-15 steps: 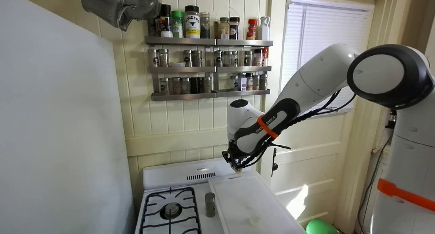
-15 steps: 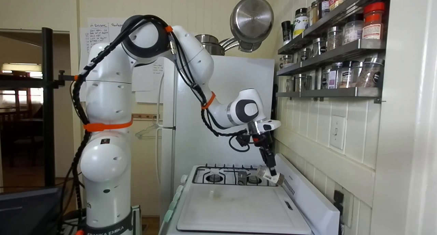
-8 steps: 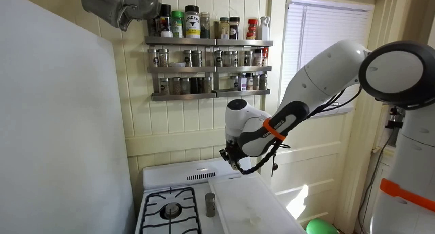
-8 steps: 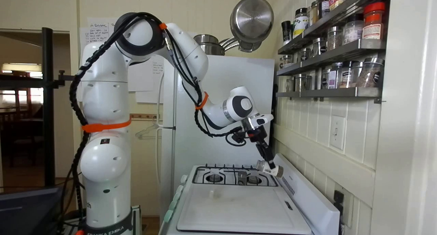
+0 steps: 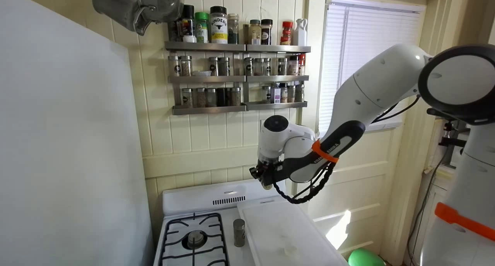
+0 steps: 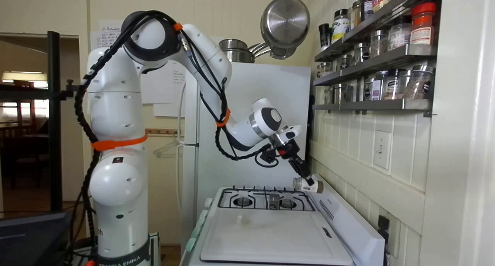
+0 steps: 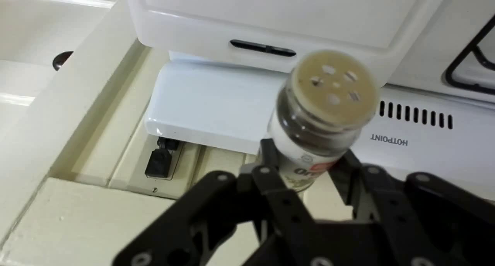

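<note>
1. the step in hand looks like a carry: the gripper (image 7: 307,165) pinches a glass jar (image 7: 315,125) aloft, near the backguard (image 6: 350,225).
2. the next move probably calls for a firm hold and clearance there.
3. the glass jar is round and clear, almost on its side, with a white label (image 7: 288,142) and a tan, pierced shaker top (image 7: 342,88).
4. a grey cylinder (image 5: 239,235) stands upright between black grate bars (image 5: 193,252) and the smooth white stove cover (image 5: 286,229).
</note>
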You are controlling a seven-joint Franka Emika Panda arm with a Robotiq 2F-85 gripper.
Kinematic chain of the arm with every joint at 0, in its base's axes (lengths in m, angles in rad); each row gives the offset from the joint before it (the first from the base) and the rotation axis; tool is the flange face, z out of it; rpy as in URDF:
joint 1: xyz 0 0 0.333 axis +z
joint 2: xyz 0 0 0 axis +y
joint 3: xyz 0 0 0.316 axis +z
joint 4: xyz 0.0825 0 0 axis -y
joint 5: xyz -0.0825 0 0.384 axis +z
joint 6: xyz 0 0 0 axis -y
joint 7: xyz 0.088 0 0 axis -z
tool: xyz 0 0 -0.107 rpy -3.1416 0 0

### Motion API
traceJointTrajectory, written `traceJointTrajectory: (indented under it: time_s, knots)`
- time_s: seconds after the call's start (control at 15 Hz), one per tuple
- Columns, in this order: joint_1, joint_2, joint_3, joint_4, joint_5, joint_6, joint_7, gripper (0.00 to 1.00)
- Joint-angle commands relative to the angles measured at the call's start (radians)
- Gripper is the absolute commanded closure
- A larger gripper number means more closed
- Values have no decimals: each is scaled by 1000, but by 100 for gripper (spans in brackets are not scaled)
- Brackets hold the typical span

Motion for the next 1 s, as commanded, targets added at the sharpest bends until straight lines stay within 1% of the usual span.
traceJointTrajectory:
  time_s: [0.0, 0.6, 0.93]
  knots:
    - [-16, -56, 7, -52, -137, 36, 122, 87]
    - [-15, -113, 15, -79, -380, 33, 336, 87]
    - [-11, -129, 16, -89, -468, 25, 417, 87]
